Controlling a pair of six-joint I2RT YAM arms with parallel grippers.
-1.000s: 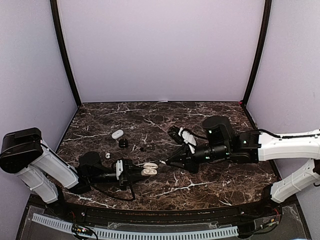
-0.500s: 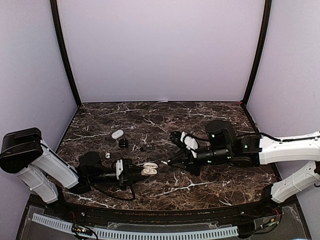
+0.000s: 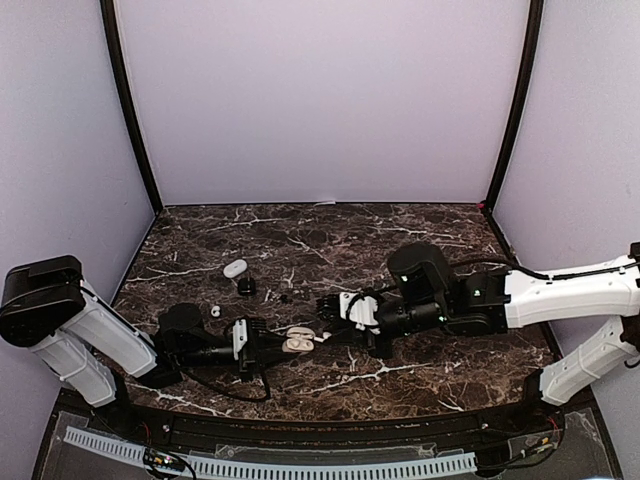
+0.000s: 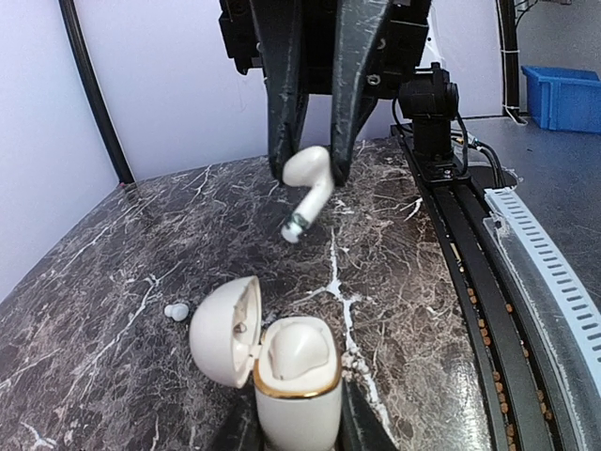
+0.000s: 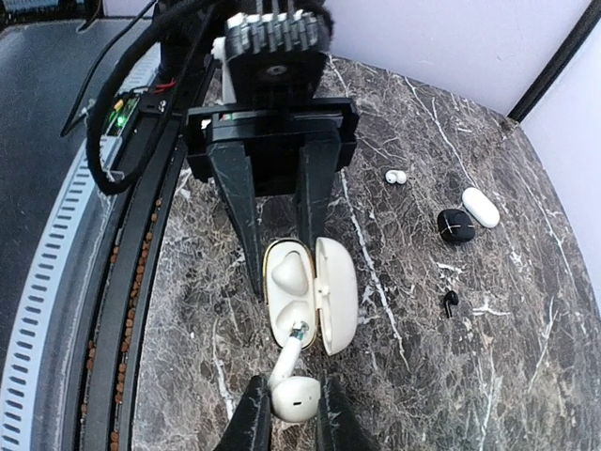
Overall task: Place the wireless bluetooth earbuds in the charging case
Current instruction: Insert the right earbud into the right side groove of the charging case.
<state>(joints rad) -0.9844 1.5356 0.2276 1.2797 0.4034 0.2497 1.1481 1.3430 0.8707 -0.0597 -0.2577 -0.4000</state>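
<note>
The white charging case [image 4: 293,390] with a gold rim stands with its lid [image 4: 223,331] swung open, and my left gripper [image 4: 296,428] is shut on its body. One white earbud [image 4: 297,351] sits in a socket. My right gripper [image 5: 292,410] is shut on the head of a second white earbud [image 5: 298,398]. That earbud's stem tip [image 5: 300,331] is at the rim of the case's [image 5: 290,293] empty socket. In the top view the two grippers meet near the table's front middle, the right gripper [image 3: 326,324] right of the case [image 3: 298,341].
A small white earbud [image 5: 395,176] lies loose on the marble beyond the case. A black case [image 5: 455,225], a closed white case [image 5: 480,207] and a black earbud [image 5: 451,301] lie farther off. The table's front rail [image 4: 488,282] runs close by.
My right arm has moved left toward the case and turned, bringing the held earbud's stem to the case's opening. The left arm and the case have stayed put.
</note>
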